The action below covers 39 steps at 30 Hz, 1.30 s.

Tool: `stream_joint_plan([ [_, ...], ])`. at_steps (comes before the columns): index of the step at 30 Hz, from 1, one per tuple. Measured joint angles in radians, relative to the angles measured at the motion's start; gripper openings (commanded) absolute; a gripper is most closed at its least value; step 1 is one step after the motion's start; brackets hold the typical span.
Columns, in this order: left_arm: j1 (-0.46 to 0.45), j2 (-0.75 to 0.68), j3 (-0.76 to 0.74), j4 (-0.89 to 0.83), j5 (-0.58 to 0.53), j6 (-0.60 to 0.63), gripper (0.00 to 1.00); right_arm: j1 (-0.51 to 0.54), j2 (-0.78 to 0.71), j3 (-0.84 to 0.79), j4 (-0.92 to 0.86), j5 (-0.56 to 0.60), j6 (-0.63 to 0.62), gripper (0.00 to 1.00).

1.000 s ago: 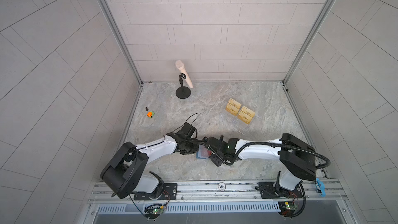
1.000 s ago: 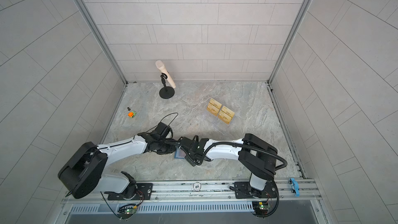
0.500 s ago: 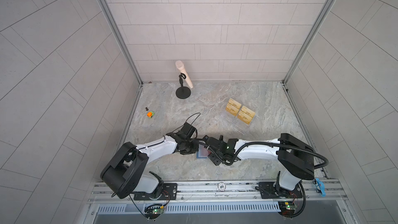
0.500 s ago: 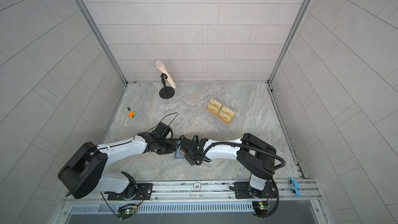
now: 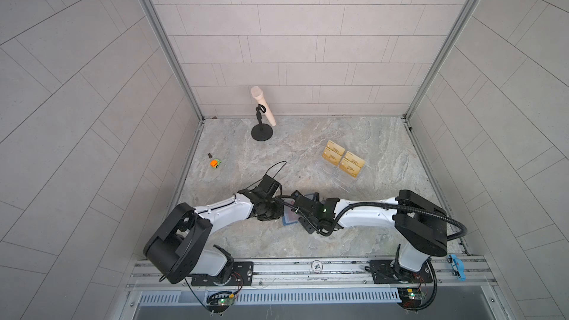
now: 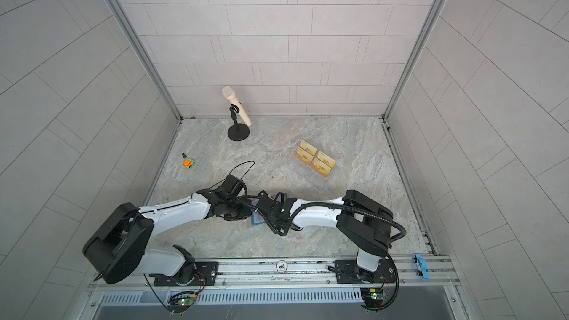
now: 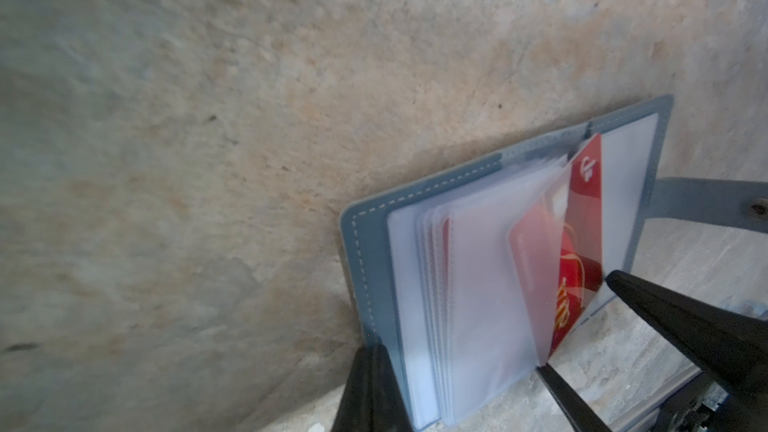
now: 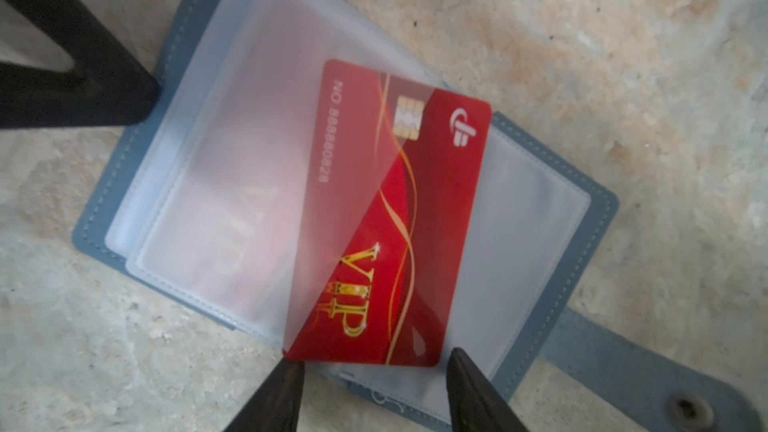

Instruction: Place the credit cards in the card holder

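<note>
The card holder point(image 8: 598, 218) lies open on the table point(image 5: 308, 241), near the middle of the front edge. The left claw point(image 8: 137, 93) is clenched on its cover edge. A red card point(image 8: 436, 201) lies skewed on the open pages, partly under a clear sleeve. The right claw point(image 8: 372, 361) is released, with its tips at the two corners of the card's near short edge. The card's long axis runs straight away from this claw, so the right arm is the one placed to push. Further back, gold cards point(image 5: 343, 160) stand toward the right edge.
</note>
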Motion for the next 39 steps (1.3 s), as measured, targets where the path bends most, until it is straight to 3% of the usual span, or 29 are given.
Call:
stream_joint_plan([
  [4,0.0,0.0,0.0,0.0,0.0,0.0,0.0,-0.007,0.0,-0.001,0.023,-0.03,0.009,0.52],
  [9,0.0,0.0,0.0,0.0,0.0,0.0,0.0,-0.035,-0.015,-0.002,0.039,-0.093,0.024,0.54],
  [15,0.0,0.0,0.0,-0.001,0.0,0.0,0.0,-0.138,-0.111,-0.008,0.03,-0.201,0.05,0.56],
  [22,0.0,0.0,0.002,-0.006,0.0,0.0,0.0,-0.217,-0.118,0.026,-0.009,-0.317,0.072,0.58],
  [33,-0.008,-0.096,0.016,-0.061,-0.003,0.0,0.04,-0.24,-0.043,0.073,-0.04,-0.353,0.027,0.48],
  [39,-0.021,-0.102,0.051,-0.031,0.029,0.0,0.02,-0.262,0.025,0.091,-0.043,-0.365,0.0,0.49],
])
